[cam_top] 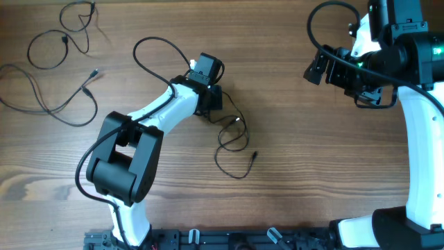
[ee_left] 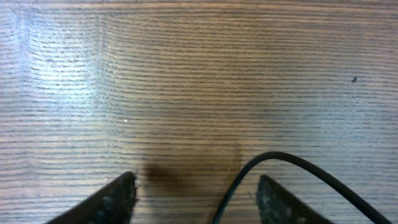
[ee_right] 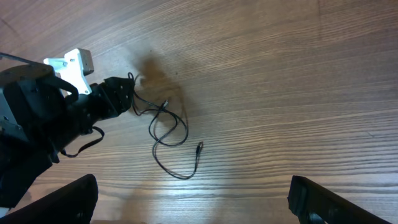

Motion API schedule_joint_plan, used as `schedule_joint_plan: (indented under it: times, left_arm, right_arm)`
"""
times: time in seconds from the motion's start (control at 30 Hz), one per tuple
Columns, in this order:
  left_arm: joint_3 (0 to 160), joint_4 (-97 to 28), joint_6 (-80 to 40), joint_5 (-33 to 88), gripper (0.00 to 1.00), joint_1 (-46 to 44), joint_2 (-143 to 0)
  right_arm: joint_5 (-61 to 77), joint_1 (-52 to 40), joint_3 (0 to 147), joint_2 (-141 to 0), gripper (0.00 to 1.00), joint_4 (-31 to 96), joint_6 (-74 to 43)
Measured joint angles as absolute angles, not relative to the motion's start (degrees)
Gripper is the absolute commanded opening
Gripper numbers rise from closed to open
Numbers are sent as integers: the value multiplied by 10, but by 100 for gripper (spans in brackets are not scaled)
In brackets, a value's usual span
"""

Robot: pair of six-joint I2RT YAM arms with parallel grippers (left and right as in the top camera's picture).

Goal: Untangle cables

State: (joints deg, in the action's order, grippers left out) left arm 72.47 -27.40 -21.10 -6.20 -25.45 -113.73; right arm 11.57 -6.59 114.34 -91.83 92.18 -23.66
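Note:
Three thin black cables lie on the wooden table. One cable (cam_top: 232,135) loops just right of my left gripper (cam_top: 212,103), and its plug end (cam_top: 254,155) lies free. In the left wrist view this cable (ee_left: 273,157) arcs between the open fingers of my left gripper (ee_left: 196,183), close to the right finger. It also shows in the right wrist view (ee_right: 169,134). A second cable (cam_top: 69,28) loops at the far top left. A third cable (cam_top: 48,101) lies below it. My right gripper (cam_top: 316,69) is open and empty, raised at the upper right, with its fingers wide apart (ee_right: 196,202).
A thicker black cable (cam_top: 156,48) belonging to the left arm arcs above its forearm. The left arm's base (cam_top: 164,238) stands at the lower left and the right arm's column (cam_top: 423,139) at the right edge. The table's front rail (cam_top: 229,239) runs along the bottom.

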Motion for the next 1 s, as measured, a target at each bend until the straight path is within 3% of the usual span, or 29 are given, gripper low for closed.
schedule_joint_plan:
  times: [0.2,0.37,0.47,0.83,1.0]
  left_arm:
    - [725,-280,-202,-73,60,-274,-1151]
    - [726,-282,-201,-90,34,-280,-1152]
    - [727,-286,-201,-94,6,-282,-1152]
    - [731,-317,-203,-99,4,-283,-1136]
    - [742,-295,-235,-83,4,-282,-953]
  right_arm:
    - [116,-66,1143,-918,100,922,-237]
    - [116,-66,1143,-918,100,922,-237]
    - [116,-66,1143,-918,100,922,-237]
    - [116,-66,1143,-918,100,922,-237]
    - [116,-66,1143,-918,100,922,-237]
